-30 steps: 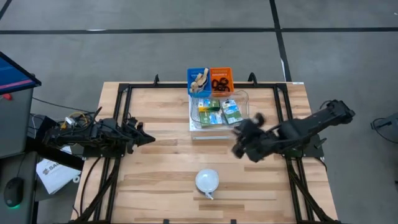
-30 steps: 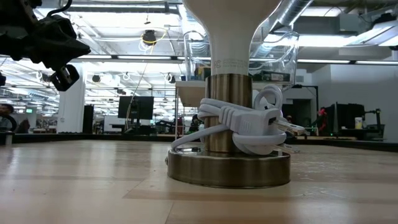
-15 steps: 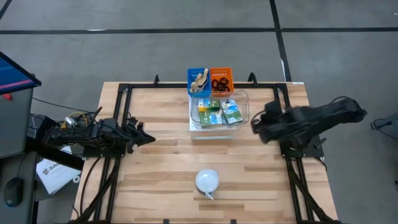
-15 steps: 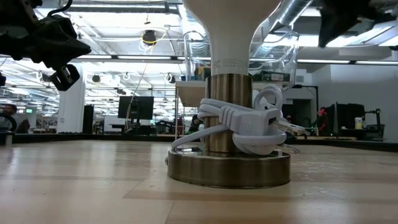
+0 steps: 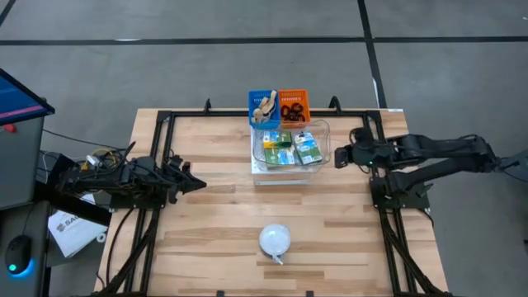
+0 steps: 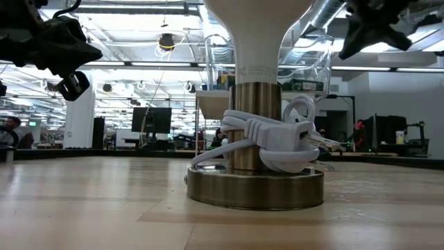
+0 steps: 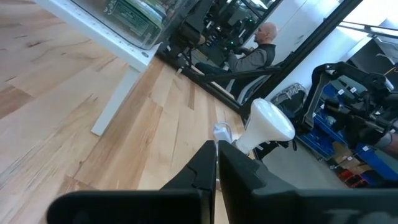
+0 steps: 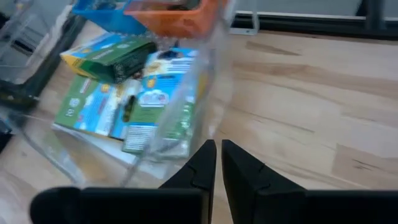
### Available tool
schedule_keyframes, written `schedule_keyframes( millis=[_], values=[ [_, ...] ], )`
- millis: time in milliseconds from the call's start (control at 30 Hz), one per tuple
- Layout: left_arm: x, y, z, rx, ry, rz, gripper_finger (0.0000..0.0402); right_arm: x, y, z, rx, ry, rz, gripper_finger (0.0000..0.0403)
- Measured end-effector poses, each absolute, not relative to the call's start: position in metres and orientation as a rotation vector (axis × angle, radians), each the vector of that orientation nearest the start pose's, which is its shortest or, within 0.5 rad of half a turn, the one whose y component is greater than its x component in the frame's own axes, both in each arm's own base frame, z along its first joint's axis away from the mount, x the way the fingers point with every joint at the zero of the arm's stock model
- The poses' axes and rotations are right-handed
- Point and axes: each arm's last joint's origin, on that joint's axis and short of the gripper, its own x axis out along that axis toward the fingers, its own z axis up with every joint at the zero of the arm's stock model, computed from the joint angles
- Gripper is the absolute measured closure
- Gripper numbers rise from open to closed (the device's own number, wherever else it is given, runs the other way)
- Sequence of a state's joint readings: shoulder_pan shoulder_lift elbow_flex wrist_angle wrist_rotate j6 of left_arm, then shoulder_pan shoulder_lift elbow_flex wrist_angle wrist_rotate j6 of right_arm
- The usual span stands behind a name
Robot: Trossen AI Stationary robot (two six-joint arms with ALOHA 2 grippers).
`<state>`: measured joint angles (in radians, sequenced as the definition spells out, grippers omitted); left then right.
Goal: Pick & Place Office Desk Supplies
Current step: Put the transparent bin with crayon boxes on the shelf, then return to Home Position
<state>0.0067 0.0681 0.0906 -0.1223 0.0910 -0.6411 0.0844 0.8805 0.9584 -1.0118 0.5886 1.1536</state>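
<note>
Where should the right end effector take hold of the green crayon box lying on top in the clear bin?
Probably across the green crayon box's two long edges, coming down through the clear bin's open top. It lies flat over other boxes, and the bin walls block any side approach.

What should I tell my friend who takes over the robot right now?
Left claw: shut, empty, waiting at the table's left side.
Right claw: shut, empty, just right of the clear bin.
Crayon boxes lie in the clear bin. Tan wooden pieces are in the blue bin, black rings in the orange bin.
Done: no loose supplies show on the table. A white lamp stands near the front.
Left: nothing visible to sort.
</note>
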Motion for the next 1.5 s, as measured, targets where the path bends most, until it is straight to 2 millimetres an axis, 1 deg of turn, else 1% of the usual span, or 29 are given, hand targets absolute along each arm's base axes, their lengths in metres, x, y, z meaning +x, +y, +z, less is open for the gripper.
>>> schedule_keyframes(
  millis=[67, 167, 300, 533, 733, 1000, 1233, 1400, 1500],
  values=[
    [0.096, -0.002, 0.177, -0.645, 0.123, -0.049, 0.0393, 0.155, -0.006, 0.311, 0.737, 0.507, -0.884, 0.0378],
    [0.096, -0.002, 0.178, -0.645, 0.121, -0.050, 0.0393, 0.167, -0.009, 0.304, 0.710, 0.558, -0.889, 0.0379],
    [0.096, -0.002, 0.178, -0.645, 0.118, -0.051, 0.0393, 0.178, -0.013, 0.303, 0.697, 0.552, -0.864, 0.0379],
    [0.096, -0.002, 0.179, -0.645, 0.111, -0.053, 0.0393, 0.187, -0.018, 0.304, 0.696, 0.528, -0.829, 0.0379],
    [0.096, -0.002, 0.179, -0.645, 0.110, -0.053, 0.0393, 0.194, -0.022, 0.301, 0.687, 0.541, -0.829, 0.0379],
    [0.096, -0.002, 0.179, -0.645, 0.111, -0.053, 0.0393, 0.198, -0.024, 0.304, 0.682, 0.504, -0.811, 0.0379],
    [0.096, -0.002, 0.179, -0.644, 0.111, -0.053, 0.0393, 0.195, -0.021, 0.304, 0.669, 0.526, -0.806, 0.0379],
    [0.096, -0.002, 0.179, -0.645, 0.111, -0.053, 0.0393, 0.178, -0.009, 0.309, 0.627, 0.565, -0.751, 0.0378],
    [0.096, -0.002, 0.179, -0.645, 0.111, -0.053, 0.0393, 0.166, -0.001, 0.318, 0.555, 0.547, -0.645, 0.0378]
  ],
)
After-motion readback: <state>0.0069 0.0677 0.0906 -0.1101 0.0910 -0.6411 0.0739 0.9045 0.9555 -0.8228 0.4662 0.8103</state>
